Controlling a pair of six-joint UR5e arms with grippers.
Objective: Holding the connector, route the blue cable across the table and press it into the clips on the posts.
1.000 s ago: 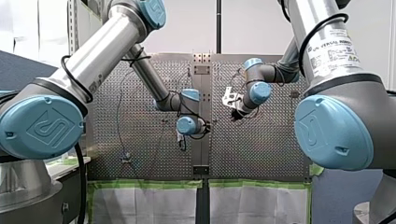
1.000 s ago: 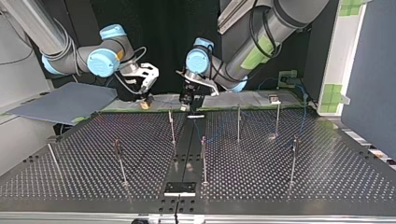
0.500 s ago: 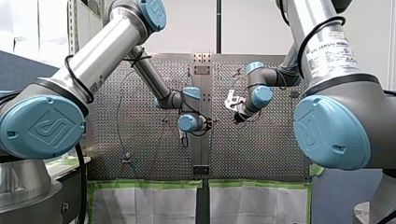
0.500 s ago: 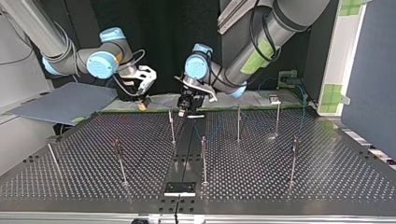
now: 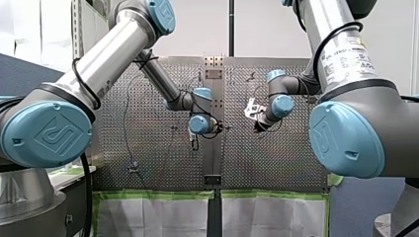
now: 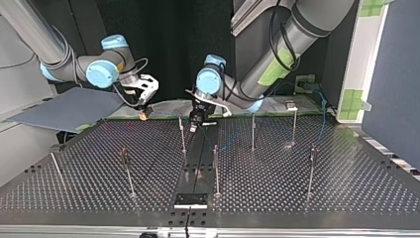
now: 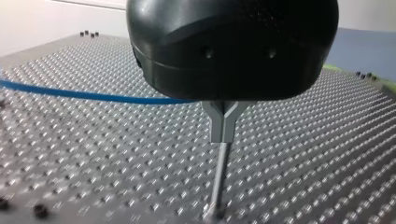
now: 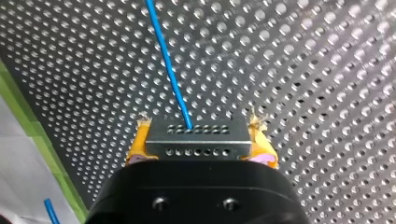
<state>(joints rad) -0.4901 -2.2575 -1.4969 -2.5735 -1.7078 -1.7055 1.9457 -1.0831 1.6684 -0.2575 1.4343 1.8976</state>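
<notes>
In the top view, the blue cable already ran to posts in the near row, but by my judgement some of the routing remained. A cable dragged across that row could have snagged on a thin post.

Farther back, my left gripper [image 6: 194, 120] hung beside a far-row post [image 6: 182, 134]. In the left wrist view that post's forked clip [image 7: 224, 119] sat right under the gripper's black body. The blue cable [image 7: 84, 95] ran just beside the clip and passed behind the body, not seated in the fork. A push slightly off line could have left the cable riding on a prong or sliding past it. The body could also have knocked the post askew. Whether this gripper was grasping the cable could not be told.

Farthest, at the far left of the top view, my right gripper [image 8: 196, 150] had its fingers clenched on the grey connector [image 8: 195, 140]. One yellow pad [image 8: 138, 144] sat at each end, and the cable left the connector's far face over the bench [image 8: 303, 70]. The pad edges looked frayed. A sideways tug from a taut cable could have twisted the connector or slipped it out.

For writing, in the front view the near blue caps [image 5: 49, 136] bore only an embossed mark. The label [image 5: 346, 52] on my right arm read "UNIVERSAL ROBOTS", and its smaller print was too small to read. Nothing legible showed on the connector.
</notes>
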